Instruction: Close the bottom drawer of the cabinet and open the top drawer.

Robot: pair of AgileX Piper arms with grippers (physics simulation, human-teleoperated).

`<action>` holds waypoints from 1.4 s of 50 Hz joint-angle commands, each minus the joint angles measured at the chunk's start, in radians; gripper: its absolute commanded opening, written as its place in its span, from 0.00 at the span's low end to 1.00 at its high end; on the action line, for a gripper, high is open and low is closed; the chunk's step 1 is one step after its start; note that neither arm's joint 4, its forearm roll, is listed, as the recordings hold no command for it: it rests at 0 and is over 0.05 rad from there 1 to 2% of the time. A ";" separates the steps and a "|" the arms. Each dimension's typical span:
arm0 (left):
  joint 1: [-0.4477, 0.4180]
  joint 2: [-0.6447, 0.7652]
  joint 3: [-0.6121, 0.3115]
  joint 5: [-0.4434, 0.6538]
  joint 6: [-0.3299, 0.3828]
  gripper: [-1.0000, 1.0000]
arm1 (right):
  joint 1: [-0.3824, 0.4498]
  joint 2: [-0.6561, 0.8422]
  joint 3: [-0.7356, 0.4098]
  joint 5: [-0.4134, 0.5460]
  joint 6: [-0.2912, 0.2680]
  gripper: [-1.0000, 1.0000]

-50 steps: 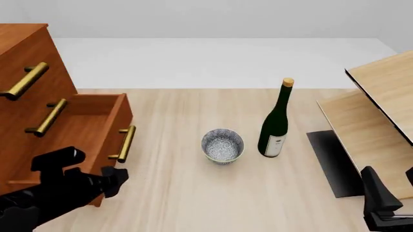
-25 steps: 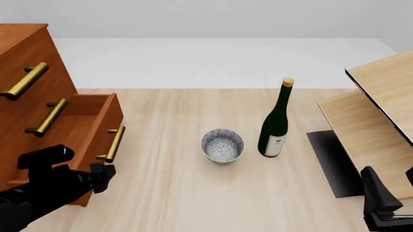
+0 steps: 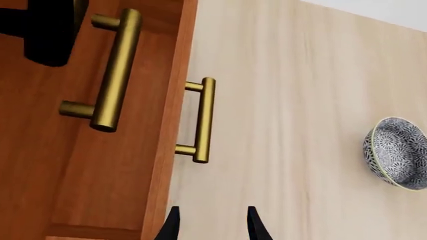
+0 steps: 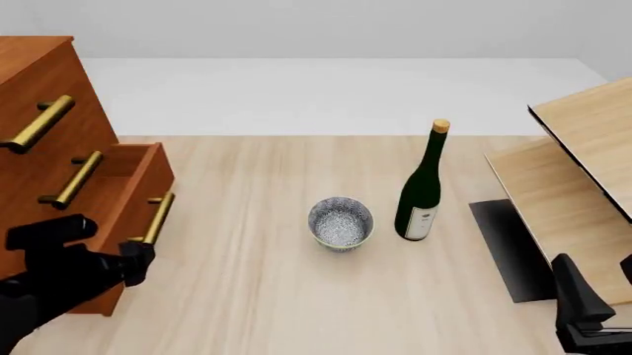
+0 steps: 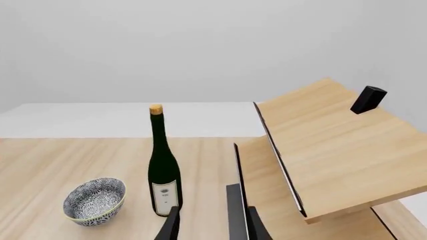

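The left end effector (image 4: 133,260) sits low by the front of the cabinet (image 4: 40,66). Its two fingers (image 3: 168,227) are a little apart and hold nothing. The bottom drawer (image 4: 123,196) is just ahead of it, sticking out a bit from the cabinet front. The drawer's brass handle (image 3: 202,120) is close in front of the fingertips but not touching them. The top drawer (image 4: 29,96) is higher up, well above this end effector, and looks pushed in.

The right end effector (image 5: 208,227) is far off on the other side of the bench (image 4: 296,296), near the pale wood panels (image 5: 333,150). Its fingers are a little apart and hold nothing. A green bottle (image 4: 422,185) and a patterned bowl (image 4: 341,222) stand between the two end effectors.
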 commanded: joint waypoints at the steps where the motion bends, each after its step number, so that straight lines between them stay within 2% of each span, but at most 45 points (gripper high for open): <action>1: 0.072 0.011 -0.013 -0.006 0.069 1.00 | -0.001 0.002 0.000 -0.002 0.001 1.00; 9: 0.138 0.021 -0.014 -0.020 0.146 1.00 | -0.002 0.003 0.000 -0.002 0.002 1.00; 32: 0.210 0.066 0.010 -0.076 0.218 1.00 | -0.003 -0.004 -0.002 0.005 0.002 1.00; 37: 0.248 0.070 0.014 -0.086 0.258 1.00 | -0.003 -0.012 -0.001 0.013 0.002 1.00; 41: 0.297 0.069 0.020 -0.100 0.328 1.00 | -0.002 -0.014 -0.001 0.015 0.002 1.00; 70: 0.426 0.043 0.018 -0.106 0.439 1.00 | -0.001 0.000 -0.001 0.001 0.001 1.00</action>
